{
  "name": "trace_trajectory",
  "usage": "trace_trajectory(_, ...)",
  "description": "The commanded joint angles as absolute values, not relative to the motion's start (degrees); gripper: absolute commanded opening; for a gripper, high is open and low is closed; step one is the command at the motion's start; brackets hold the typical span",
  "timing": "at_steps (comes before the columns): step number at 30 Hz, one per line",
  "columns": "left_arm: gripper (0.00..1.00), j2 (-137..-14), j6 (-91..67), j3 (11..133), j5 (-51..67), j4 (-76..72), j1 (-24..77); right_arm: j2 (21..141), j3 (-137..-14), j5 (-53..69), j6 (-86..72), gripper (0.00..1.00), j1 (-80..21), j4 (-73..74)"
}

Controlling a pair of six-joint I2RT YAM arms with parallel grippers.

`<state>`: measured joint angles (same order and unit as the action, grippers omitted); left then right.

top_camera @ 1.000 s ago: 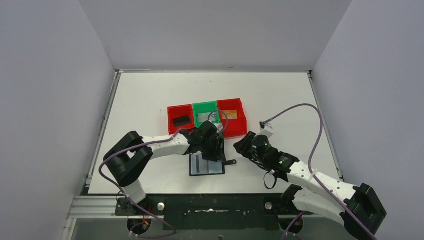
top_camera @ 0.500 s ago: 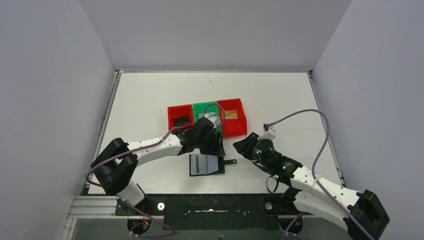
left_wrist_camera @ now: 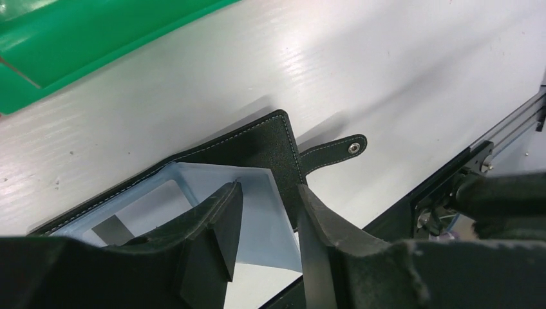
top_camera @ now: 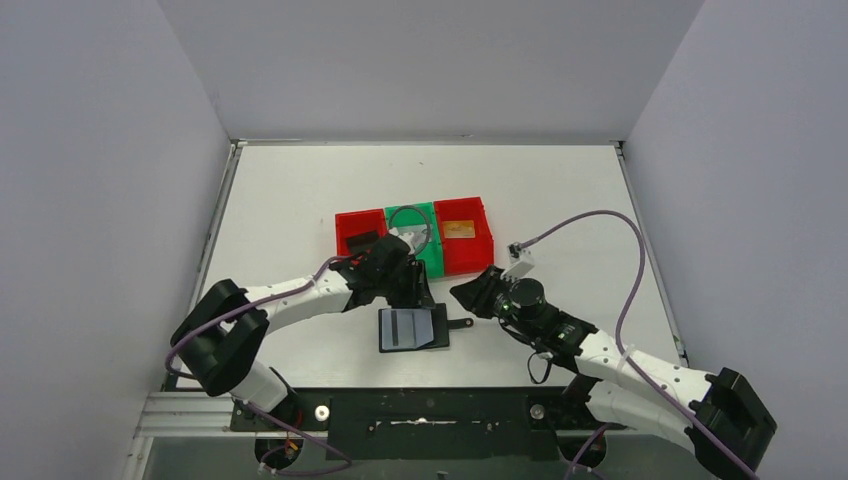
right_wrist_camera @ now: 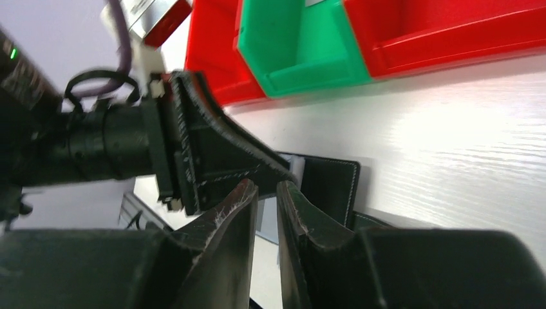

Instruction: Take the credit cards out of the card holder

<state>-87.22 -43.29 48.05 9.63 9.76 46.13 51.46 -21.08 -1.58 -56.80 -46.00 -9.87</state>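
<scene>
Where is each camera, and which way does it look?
Top external: high behind the arms, looking down at the table; both arms show.
Left wrist: above the card holder, looking down; its fingers show.
Right wrist: low, facing the bins; its fingers and the left gripper show.
Both wrist views share the card holder.

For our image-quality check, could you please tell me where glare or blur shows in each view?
Top external: evenly lit, sharp, no glare. Left wrist: sheen on the table, card holder sharp, left gripper soft. Right wrist: table sheen again, right gripper blurred close up.
</scene>
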Motion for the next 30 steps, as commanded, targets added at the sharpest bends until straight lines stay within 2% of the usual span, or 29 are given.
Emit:
trace_trajectory(1, 0.34, -89.16, -44.93, 47.91, 15.15, 4.25, 45.14, 53.01, -20.96, 0.08, -51.1, 0.19, -50.07, -18.28)
trace_trajectory(6, 0.33, -91.9, -45.79, 48.3, 16.11, 3.33, 44.96, 57.54, -22.78, 1.43, -46.41, 0.17, -54.77, -19.18)
trace_trajectory(12, 0.33, -92.47, -45.67, 49.23, 15.64, 4.25, 45.0, 67.61, -27.39, 5.44, -43.68, 0.14, -55.87, -18.38)
trace_trajectory(18, 0.34, -91.35, -44.85, 50.85, 14.03, 8.21, 44.87, 76.32, -30.41, 4.16, -42.95, 0.12, -57.71, -18.54)
trace_trajectory(25, 0.35, -88.33, -45.09, 50.04, 11.17, 9.28, 44.39, 79.44, -29.49, 1.76, -45.57, 0.11, -57.19, -17.44)
trace_trajectory(30, 0.42, -84.04, -45.01, 50.1, 4.91, 12.55, 44.08, 80.67, -28.28, 1.43, -48.56, 0.11, -54.81, -17.59)
